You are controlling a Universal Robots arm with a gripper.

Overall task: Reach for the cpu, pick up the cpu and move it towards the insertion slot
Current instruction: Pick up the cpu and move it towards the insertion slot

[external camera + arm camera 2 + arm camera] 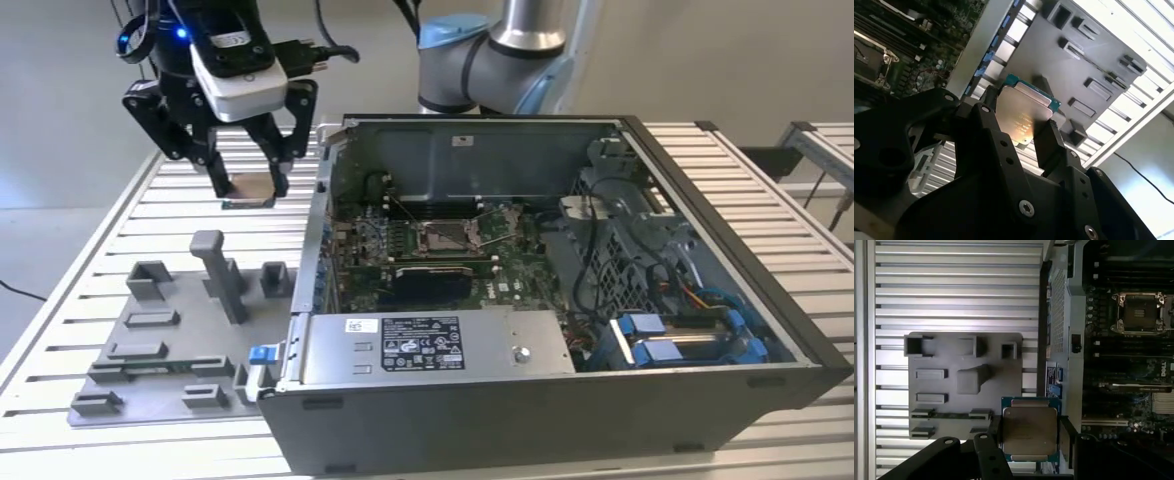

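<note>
The cpu [250, 189] is a thin square chip with a pale silvery face and a green edge. It hangs in the air above the slatted table, clamped between the black fingers of my gripper [248, 188], which is shut on it. Both wrist views show the cpu [1023, 115] [1029, 430] held at its sides. The insertion slot [445, 236] is a square metal-framed socket on the green motherboard inside the open computer case, off to the exterior view's right of the gripper. The first wrist view also shows the slot [1139, 313], well away from the chip.
A grey fixture plate [167, 335] with raised blocks and an upright post lies on the table below the gripper. The case's left wall [318, 215] stands between the gripper and the motherboard. A black panel [427, 288] sits near the socket. Cables and blue parts fill the case's right side.
</note>
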